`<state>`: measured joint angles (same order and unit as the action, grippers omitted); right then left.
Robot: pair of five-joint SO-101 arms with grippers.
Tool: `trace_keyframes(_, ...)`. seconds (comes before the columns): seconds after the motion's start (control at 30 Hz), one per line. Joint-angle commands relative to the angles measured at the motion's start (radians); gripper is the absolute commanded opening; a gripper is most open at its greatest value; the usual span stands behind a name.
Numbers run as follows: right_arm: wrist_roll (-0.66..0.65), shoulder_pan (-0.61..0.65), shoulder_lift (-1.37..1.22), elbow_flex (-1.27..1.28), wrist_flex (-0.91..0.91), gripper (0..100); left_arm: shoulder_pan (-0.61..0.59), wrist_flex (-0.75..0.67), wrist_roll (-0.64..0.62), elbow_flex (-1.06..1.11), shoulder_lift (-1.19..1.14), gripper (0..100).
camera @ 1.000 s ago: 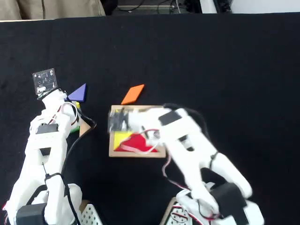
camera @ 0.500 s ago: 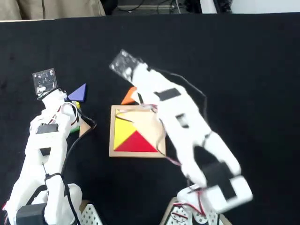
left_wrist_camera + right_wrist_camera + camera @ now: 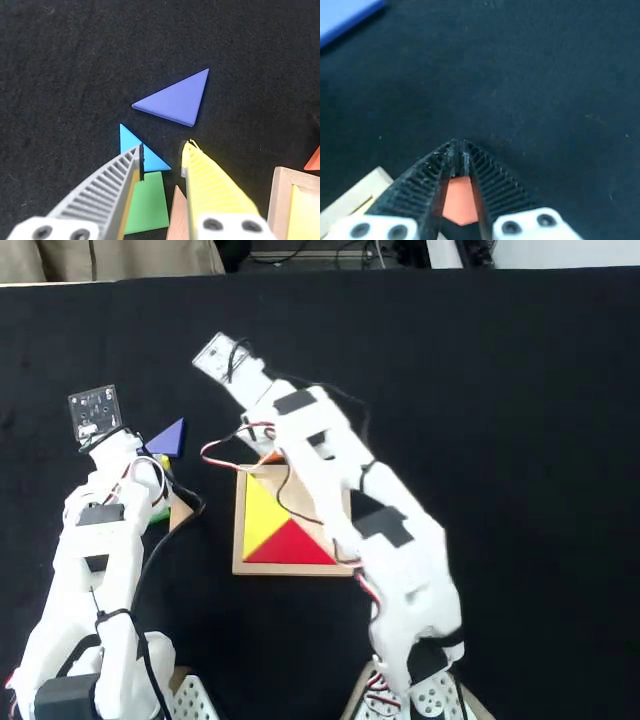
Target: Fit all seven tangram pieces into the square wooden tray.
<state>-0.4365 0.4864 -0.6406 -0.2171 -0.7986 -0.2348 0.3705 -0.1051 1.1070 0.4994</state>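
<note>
The square wooden tray [image 3: 240, 567] holds a yellow triangle [image 3: 260, 515] and a red triangle [image 3: 288, 545]. My right arm stretches over the tray's far edge. Its gripper [image 3: 457, 146] is shut, tips touching, just above the orange piece [image 3: 457, 200], which I see through the gap between the fingers. A sliver of that orange piece [image 3: 270, 455] peeks out beside the arm. My left gripper [image 3: 164, 147] is open over the light blue small triangle [image 3: 131, 142]. The blue triangle [image 3: 175, 100] [image 3: 168, 438] lies just beyond it. A green square [image 3: 147, 205] and a tan piece [image 3: 177, 215] lie under the fingers.
The tray's corner [image 3: 285, 200] is close beside the left gripper's yellow finger [image 3: 205, 175]. The table is a black cloth. Both arm bases [image 3: 420, 695] stand at the near edge. Cables hang from the right arm over the tray's far left corner.
My right arm lifted off the tray, swung past its far edge and came down over the orange piece. The yellow and red triangles are now uncovered. The left arm has stayed still.
</note>
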Motion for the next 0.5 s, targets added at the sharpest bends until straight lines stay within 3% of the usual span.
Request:
trace_keyframes(0.0, 0.002, 0.005, -0.048, -0.154, -0.077, 1.2, -0.012, -0.017, 0.005, 0.002, 0.018, 15)
trace_keyframes(0.17, -0.005, -0.054, -0.12, -0.318, -0.364, 1.2, -0.01, -0.017, 0.005, 0.002, 0.018, 15)
trace_keyframes(0.27, -0.084, -0.107, -0.142, -0.398, -0.517, 1.2, -0.008, -0.018, 0.005, 0.002, 0.018, 15)
trace_keyframes(0.47, -0.187, -0.249, -0.142, -0.424, -0.64, 1.1, -0.012, -0.018, 0.005, 0.002, 0.018, 15)
